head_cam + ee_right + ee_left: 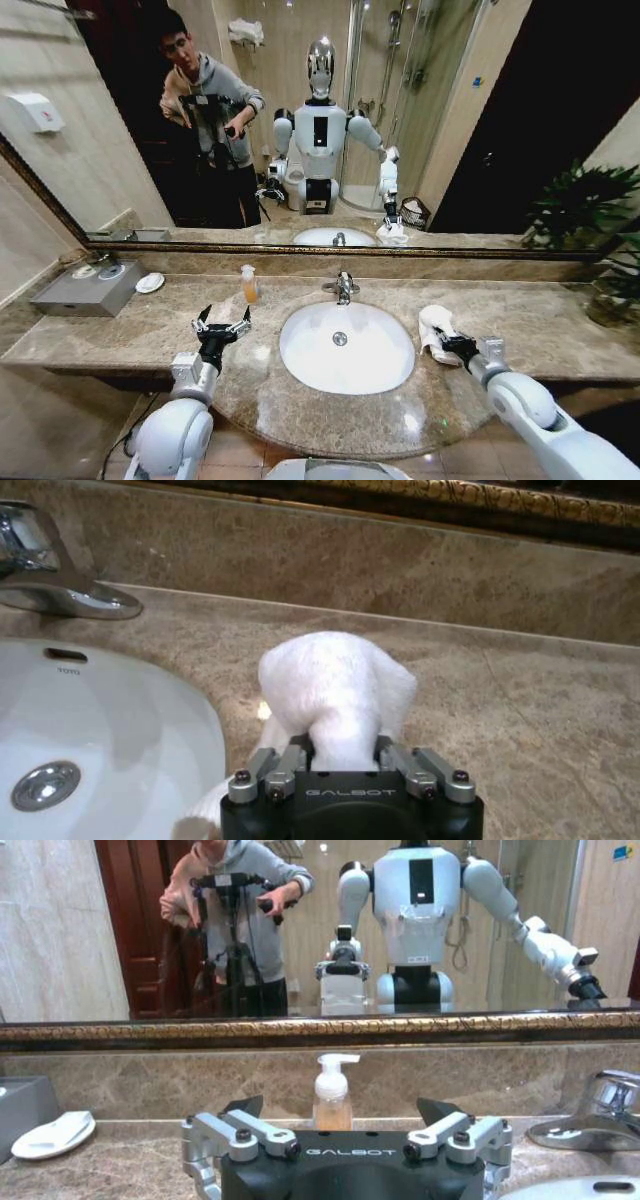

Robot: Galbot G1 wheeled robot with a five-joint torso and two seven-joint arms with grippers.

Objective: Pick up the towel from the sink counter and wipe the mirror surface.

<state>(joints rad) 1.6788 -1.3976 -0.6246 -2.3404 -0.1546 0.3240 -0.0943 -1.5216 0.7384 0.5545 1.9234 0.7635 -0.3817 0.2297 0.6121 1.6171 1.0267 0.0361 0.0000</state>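
The towel (435,328) lies bunched on the sink counter (560,330), right of centre in the head view, just beside the right rim of the oval white basin (346,346). The right gripper (452,343) is clenched on it: in the right wrist view the white cloth (338,691) rises in a soft hump at the middle of the frame, and its near end is pinched between the closed jaws of the gripper (345,759) at the bottom centre. A fold of the cloth trails toward the lower left, by the basin's edge (190,705). The chrome faucet (45,577) sits at the upper left of that view, and in the head view it stands at the centre, behind the basin (343,287). The left gripper (222,327) hovers over the counter left of the basin with its fingers spread wide and nothing between them; the left wrist view shows it (345,1129) along the bottom edge, facing a small soap pump bottle (332,1095) that stands near the backsplash. A white soap dish (150,283) and a grey box (85,290) rest on the counter at the left. Above the backsplash, the mirror surface (480,130) spans the upper half of the head view inside its dark bronze frame (300,248).
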